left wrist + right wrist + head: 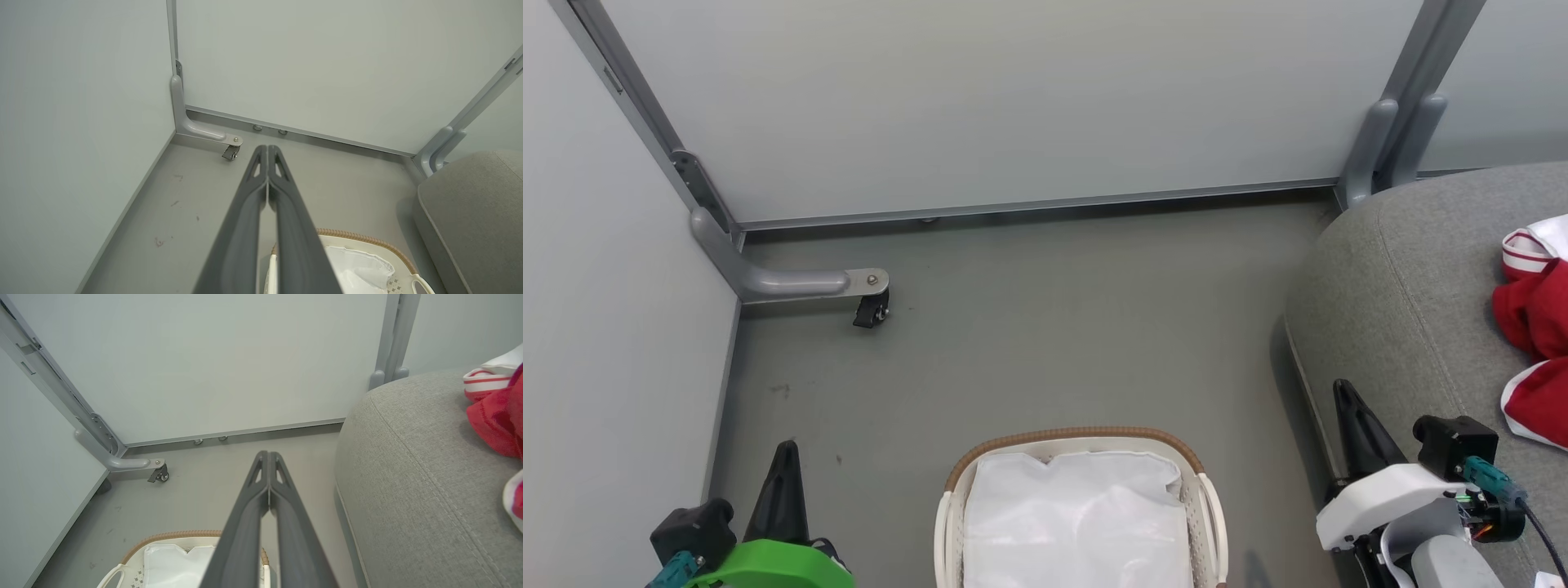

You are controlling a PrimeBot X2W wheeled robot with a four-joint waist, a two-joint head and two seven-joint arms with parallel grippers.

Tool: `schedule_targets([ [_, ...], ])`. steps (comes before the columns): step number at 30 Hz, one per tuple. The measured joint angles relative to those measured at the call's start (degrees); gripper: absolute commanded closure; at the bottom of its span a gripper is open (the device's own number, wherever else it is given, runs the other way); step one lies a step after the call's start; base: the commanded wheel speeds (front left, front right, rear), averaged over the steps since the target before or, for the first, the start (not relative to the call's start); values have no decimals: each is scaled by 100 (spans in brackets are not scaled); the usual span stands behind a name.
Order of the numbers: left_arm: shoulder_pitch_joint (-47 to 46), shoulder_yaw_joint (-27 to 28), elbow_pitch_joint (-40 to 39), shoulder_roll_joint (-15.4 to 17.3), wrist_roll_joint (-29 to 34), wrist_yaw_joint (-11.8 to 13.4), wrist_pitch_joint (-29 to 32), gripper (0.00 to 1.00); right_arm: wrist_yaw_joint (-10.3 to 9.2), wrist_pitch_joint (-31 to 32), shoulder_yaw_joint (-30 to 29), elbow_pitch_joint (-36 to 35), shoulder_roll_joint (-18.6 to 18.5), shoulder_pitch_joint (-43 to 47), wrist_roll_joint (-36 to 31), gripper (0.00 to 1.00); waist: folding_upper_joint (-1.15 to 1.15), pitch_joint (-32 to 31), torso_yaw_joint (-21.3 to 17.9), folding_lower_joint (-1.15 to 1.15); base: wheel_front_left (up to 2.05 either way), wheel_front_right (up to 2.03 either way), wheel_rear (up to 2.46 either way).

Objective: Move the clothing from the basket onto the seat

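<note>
You look done w/ the move: clothing (1535, 327) lies on seat (1396, 286) at right. Basket (1078, 437) shows just its white liner (1078, 514), no red in the visible part. L gripper (267, 151) and R gripper (268, 457) are both pressed together, holding nothing, either side of basket. Next, I'd guess: check basket's hidden near end, else stop. Grey floor (1029, 327), pale partition walls (1013, 98), caster (870, 310) by left corner.
</note>
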Motion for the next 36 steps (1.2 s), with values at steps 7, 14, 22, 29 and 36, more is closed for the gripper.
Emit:
schedule_targets([
  [7,-1,71,-44,-11,-693,0,189,100,0,183,-35,-86,0,2,771,100,0,-17,-31,0,0,0,0],
  [14,-10,153,-109,-18,-1319,0,379,100,-1,343,-66,-172,-1,7,1483,100,0,-33,-61,0,0,0,0],
  [22,-33,212,-187,-25,-2006,0,576,100,-1,537,-105,-254,-4,13,2256,100,0,-53,-97,0,0,0,0],
  [29,-94,283,-227,-35,-2552,0,724,100,-1,690,-138,-319,-8,24,2847,100,0,-70,-127,0,0,0,0],
  [36,-120,341,-275,-40,-3039,0,867,100,-1,834,-172,-370,-11,31,3407,100,0,-87,-157,0,0,0,0],
])
